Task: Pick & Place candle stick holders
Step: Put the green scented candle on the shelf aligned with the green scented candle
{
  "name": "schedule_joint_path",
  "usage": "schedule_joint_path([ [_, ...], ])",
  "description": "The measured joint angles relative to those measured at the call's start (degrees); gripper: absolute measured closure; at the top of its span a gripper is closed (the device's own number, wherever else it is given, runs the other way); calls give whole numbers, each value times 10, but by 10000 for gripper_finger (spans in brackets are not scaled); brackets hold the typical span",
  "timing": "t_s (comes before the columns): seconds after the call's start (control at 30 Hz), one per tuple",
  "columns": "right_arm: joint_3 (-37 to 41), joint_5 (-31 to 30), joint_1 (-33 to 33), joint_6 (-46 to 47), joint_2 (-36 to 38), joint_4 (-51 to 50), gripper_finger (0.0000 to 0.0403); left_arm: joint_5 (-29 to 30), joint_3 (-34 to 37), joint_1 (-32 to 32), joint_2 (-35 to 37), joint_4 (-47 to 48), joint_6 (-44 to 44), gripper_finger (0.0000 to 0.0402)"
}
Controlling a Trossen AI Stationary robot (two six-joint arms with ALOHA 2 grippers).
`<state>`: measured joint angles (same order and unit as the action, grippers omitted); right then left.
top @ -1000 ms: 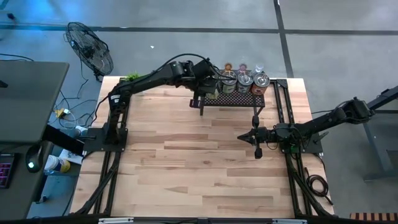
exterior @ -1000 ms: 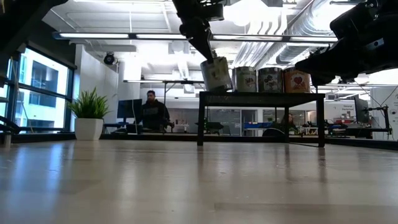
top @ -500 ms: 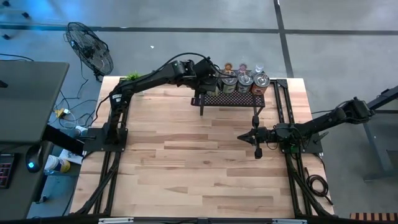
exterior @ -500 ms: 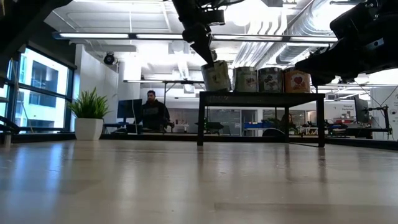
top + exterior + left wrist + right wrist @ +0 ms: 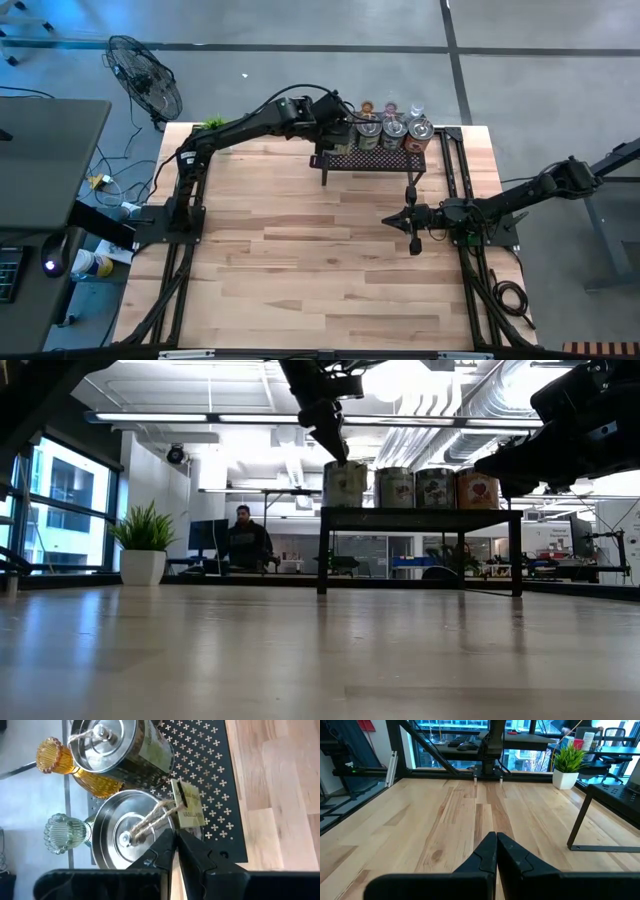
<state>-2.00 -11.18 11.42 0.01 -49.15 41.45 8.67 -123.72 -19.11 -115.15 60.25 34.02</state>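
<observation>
Four shiny silver candle stick holders stand in a row on the black mesh rack at the table's far edge. My left gripper hangs just over the leftmost one, slanting down, its fingertips a slit apart at the twine on the lid. That holder stands upright on its base. Behind the row stand an amber glass holder and a pale green one. My right gripper waits shut, low over the table's right side. My left gripper has its fingertips right at the twine loop that runs from the lid's middle to a paper tag. They come from above, slanting. I cannot tell whether they touch the twine.
A small potted plant stands at the far left corner. A fan stands on the floor beyond it. A person sits in the room behind. Bare wooden tabletop stretches in front of the rack.
The leftmost silver holder hung tilted below my left gripper at the rack's left end. It now stands upright on the rack in line with the others. The gripper has stayed above it.
</observation>
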Motion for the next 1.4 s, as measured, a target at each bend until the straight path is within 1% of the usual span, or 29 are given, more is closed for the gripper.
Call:
schedule_joint_path([
  [0.27,0,0,0,0,0,0,403,0,0,0,0,-8,0,382],
  [0.5,0,0,0,0,0,0,403,0,0,0,0,-43,-4,382],
  [0.6,0,0,0,0,0,0,403,14,0,1,1,-44,-4,382],
  [0.67,0,0,0,0,0,0,403,31,1,5,7,-43,-12,385],
  [0.73,0,0,0,0,0,0,403,36,1,9,21,-39,-30,393],
  [0.87,0,0,0,1,0,0,403,16,3,12,39,18,-92,399],
  [1.0,0,4,0,11,0,0,403,32,62,12,42,30,-123,401],
  [1.1,0,9,0,17,0,0,403,41,115,11,49,2,-139,401],
  [1.2,0,5,7,17,0,0,403,44,154,9,50,-38,-144,401],
  [1.3,0,-5,17,13,0,0,403,52,170,7,51,-78,-145,401],
  [1.4,0,-19,23,12,0,0,403,65,175,-1,53,-92,-151,401],
])
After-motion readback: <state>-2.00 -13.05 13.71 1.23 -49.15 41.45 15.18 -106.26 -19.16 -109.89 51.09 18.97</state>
